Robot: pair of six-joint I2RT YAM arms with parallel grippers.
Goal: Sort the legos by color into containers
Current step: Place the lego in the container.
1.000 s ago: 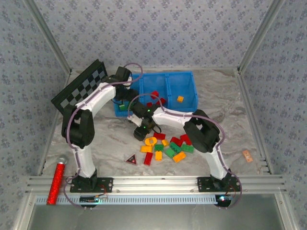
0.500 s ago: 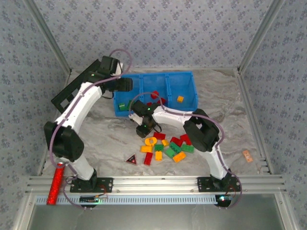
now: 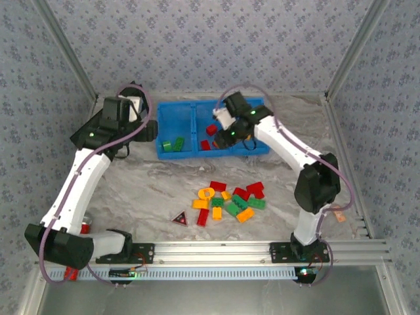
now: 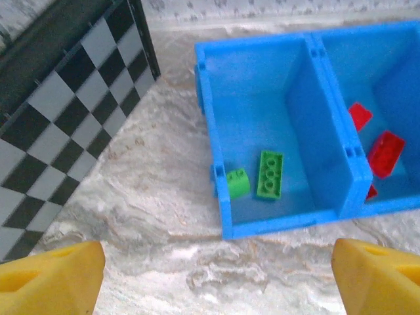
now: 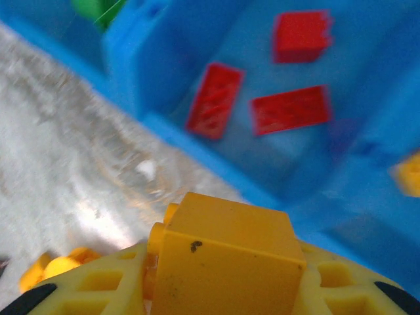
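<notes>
R end effector (image 5: 226, 285) clamped on orange-yellow lego (image 5: 223, 239), up over front wall of blue bin (image 3: 187, 155), nearest mid compartment (image 5: 262, 164), which holds three red legos (image 5: 291, 109).

L end effector (image 4: 210, 282): fingers wide apart, empty, over table (image 4: 151, 216) in front of left compartment (image 4: 256, 98). Two green legos (image 4: 270, 174) inside.

Loose pile (image 3: 230, 200) on table, well apart from bin.

Risks (my read):
- Release here: orange drops among reds, wrong color.
- Release over a wall or divider: lego clips the edge, bounces back to table.
- Correct slot prob. right compartment (image 5: 384, 197), where lone orange piece (image 5: 410, 174) sits. Needs a shift that way first.
- R wrist view is blurred, so exact spot over the wall is unclear.
</notes>
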